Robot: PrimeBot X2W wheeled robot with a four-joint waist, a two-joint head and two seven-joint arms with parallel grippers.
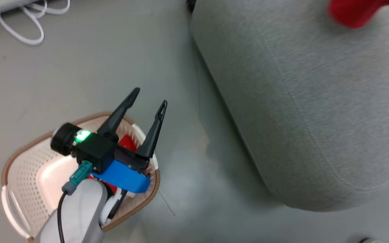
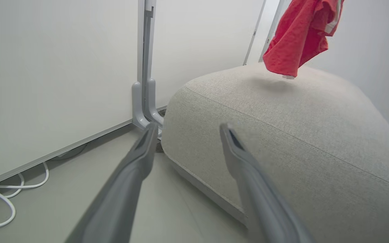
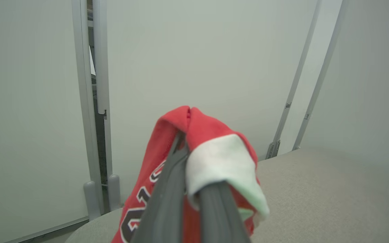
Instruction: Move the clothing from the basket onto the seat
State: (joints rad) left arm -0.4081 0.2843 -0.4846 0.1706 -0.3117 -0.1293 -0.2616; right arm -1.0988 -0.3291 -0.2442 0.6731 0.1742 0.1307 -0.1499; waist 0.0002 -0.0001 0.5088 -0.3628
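**One red jersey [image 3: 140, 199] held above the seat [image 1: 299, 101]**

One garment is in transit. The red jersey, with black-and-white numerals and a white panel, hangs from the right hand [image 3: 186, 148], whose fingers are pinched tight on a fold of the cloth. It dangles over the far part of the seat's top, and in the left wrist view its lower edge hangs just clear of the upholstery. More red clothing [image 1: 127, 143] lies in the basket [image 1: 12, 157], which stands on the floor beside the seat, apart from its near flank. Above the basket's seat-facing side, the left hand [image 1: 149, 97] hovers with fingers spread wide and empty.

Judging by the drape, the fabric is thin, light and limp. It will sag rather than hold a shape, and may slip from a shallow pinch. It is best taken at a bunched fold or a thick hem, with several layers between the fingers. Breakage is not a concern.
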